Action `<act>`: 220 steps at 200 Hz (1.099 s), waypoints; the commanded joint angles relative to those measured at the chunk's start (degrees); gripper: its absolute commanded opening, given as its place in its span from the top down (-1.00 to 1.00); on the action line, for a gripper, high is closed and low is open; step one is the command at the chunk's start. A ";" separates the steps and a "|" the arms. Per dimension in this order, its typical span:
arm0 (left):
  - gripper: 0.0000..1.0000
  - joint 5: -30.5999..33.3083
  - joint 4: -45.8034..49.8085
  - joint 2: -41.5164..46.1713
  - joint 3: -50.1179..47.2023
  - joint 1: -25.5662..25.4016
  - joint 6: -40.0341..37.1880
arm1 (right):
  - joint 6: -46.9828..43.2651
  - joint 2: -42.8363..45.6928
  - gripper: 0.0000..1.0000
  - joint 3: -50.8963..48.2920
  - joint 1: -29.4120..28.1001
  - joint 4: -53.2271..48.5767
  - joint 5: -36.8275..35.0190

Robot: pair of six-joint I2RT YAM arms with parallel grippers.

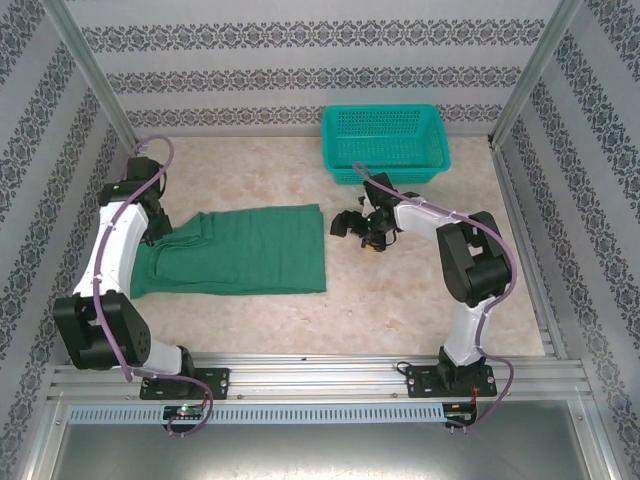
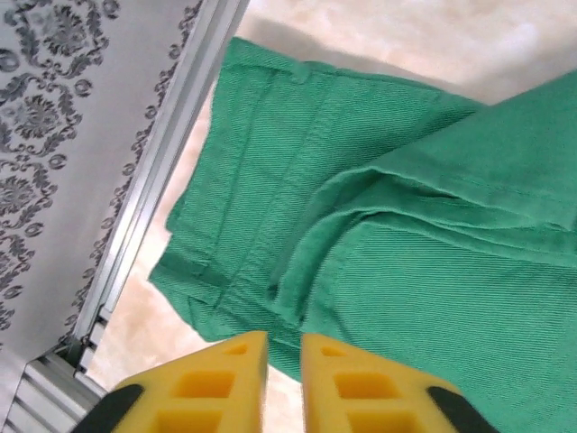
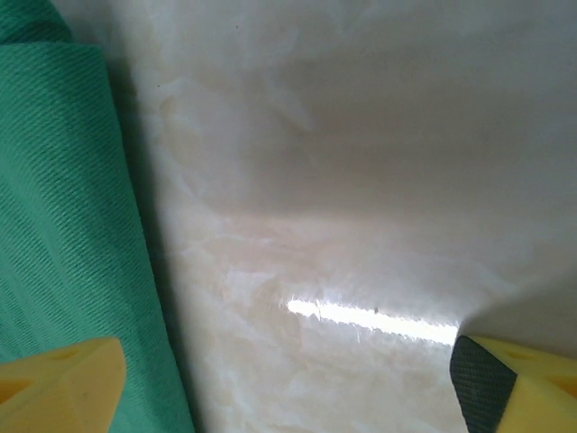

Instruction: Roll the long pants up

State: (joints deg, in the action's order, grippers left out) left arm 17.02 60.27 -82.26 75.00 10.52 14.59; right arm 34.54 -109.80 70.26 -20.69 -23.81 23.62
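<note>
Long pants (image 1: 240, 250) green, folded flat; left pincer (image 2: 284, 361) nearly closed, empty; right pincer (image 3: 288, 379) wide open

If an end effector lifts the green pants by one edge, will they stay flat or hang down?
The pants would probably droop: the fabric already lies in soft folds and creases. They look light, lying thin and flat on the table. Rolling away seems unlikely.

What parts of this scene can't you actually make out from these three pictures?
- Top view: the left end of the folded green fabric pants is covered by the white left arm, which also hides that arm's fingers.
- Left wrist view: the yellow fingers are cut off by the bottom edge; the pants run off the right edge.
- Top view: the inside of the teal plastic mesh basket is too small to check.
</note>
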 commanded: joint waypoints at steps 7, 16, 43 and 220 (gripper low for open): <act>0.27 -5.44 0.45 0.38 -0.07 1.87 -1.47 | -1.14 -1.62 -0.88 2.28 -1.34 -0.62 0.92; 0.06 -9.55 -0.94 -0.44 -0.49 1.72 -1.71 | -1.32 -1.97 -0.88 2.93 -1.64 -0.62 0.82; -0.20 -12.43 -1.56 -3.67 -0.05 -0.38 -1.94 | -1.01 -4.46 -0.90 6.24 -2.59 -0.64 2.76; -0.20 -21.33 -14.28 -2.18 -12.20 -2.82 3.90 | 6.33 -13.03 1.00 0.29 -12.25 14.51 9.53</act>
State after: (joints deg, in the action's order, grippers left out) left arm -3.05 48.73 -85.12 63.05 8.86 17.28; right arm 39.40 -122.76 78.08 -32.91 -9.30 31.90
